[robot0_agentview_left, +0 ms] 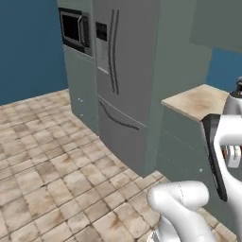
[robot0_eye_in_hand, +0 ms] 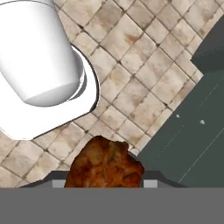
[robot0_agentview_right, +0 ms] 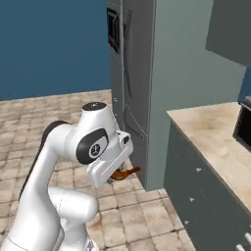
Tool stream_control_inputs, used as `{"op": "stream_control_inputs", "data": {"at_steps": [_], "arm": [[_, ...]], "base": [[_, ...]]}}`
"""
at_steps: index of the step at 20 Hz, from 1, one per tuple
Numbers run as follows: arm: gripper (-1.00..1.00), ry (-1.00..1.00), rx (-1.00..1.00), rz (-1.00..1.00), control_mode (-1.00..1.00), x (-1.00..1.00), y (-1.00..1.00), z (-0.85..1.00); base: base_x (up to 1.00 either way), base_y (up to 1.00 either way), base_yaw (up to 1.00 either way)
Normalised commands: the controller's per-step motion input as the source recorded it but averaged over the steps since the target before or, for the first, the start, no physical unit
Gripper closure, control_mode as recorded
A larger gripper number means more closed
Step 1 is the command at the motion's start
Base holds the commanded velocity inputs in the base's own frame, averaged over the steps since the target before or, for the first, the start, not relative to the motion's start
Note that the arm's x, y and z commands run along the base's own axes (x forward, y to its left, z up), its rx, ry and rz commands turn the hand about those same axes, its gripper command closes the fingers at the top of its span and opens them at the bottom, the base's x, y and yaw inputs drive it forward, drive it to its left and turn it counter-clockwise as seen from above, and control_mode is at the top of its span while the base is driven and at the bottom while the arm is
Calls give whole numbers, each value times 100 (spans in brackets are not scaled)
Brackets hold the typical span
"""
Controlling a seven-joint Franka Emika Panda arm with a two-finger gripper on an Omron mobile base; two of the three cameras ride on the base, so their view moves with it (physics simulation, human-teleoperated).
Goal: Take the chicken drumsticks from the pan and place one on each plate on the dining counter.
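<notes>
One chicken drumstick (robot0_eye_in_hand: 105, 164), orange-brown and lumpy, sits right at my gripper (robot0_eye_in_hand: 105, 183) in the hand view and hides the fingertips. From the right base view the same drumstick (robot0_agentview_right: 125, 172) sticks out under the white hand, carried in the air above the tiled floor, with my gripper (robot0_agentview_right: 116, 177) shut on it. The pan, the plates and the dining counter are out of view.
A tall steel fridge (robot0_agentview_left: 124, 71) with a built-in microwave (robot0_agentview_left: 74, 29) beside it stands ahead. A beige worktop (robot0_agentview_right: 215, 132) on grey-green cabinets (robot0_agentview_right: 201, 196) runs along the right, with a dark appliance (robot0_agentview_right: 243, 125) on it. Tiled floor (robot0_agentview_left: 42, 160) lies open to the left.
</notes>
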Motion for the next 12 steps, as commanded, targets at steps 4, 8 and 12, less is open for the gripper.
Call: {"op": "stream_control_inputs", "data": {"at_steps": [4, 8, 12], "arm": [[100, 0, 0, 0, 100, 0, 0, 0], [100, 0, 0, 0, 100, 0, 0, 0], [100, 0, 0, 0, 100, 0, 0, 0]], "base": [[0, 93, 43], [2, 88, 35], [16, 81, 28]]}}
